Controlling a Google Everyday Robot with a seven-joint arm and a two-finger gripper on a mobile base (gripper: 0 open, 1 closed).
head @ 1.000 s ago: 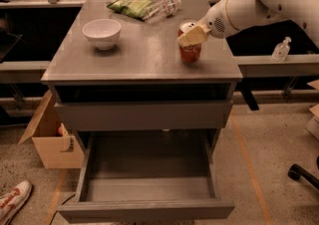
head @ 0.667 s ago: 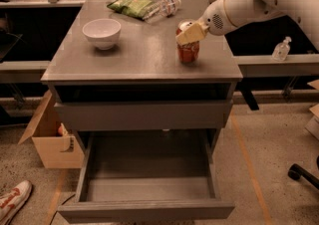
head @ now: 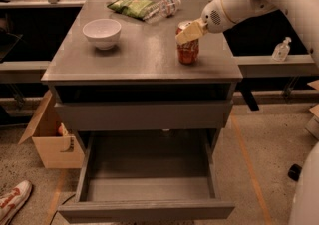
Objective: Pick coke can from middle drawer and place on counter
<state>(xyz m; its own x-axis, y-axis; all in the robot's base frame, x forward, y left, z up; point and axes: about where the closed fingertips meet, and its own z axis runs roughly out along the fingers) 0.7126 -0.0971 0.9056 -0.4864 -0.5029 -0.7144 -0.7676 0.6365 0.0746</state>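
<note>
Upright, the can [head: 188,52] stands on the tabletop [head: 134,55] near its right edge (drawer [head: 149,189] below open); the tool [head: 189,32] sits at its top, whether clamped I cannot tell.

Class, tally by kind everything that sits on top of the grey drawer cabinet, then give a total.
Cans: 1, the coke can
Bowls: 1, the white bowl
Bottles: 1, the clear water bottle
Snack bags: 1, the green bag
Total: 4 on the counter
The gripper is at the coke can's top.
</note>
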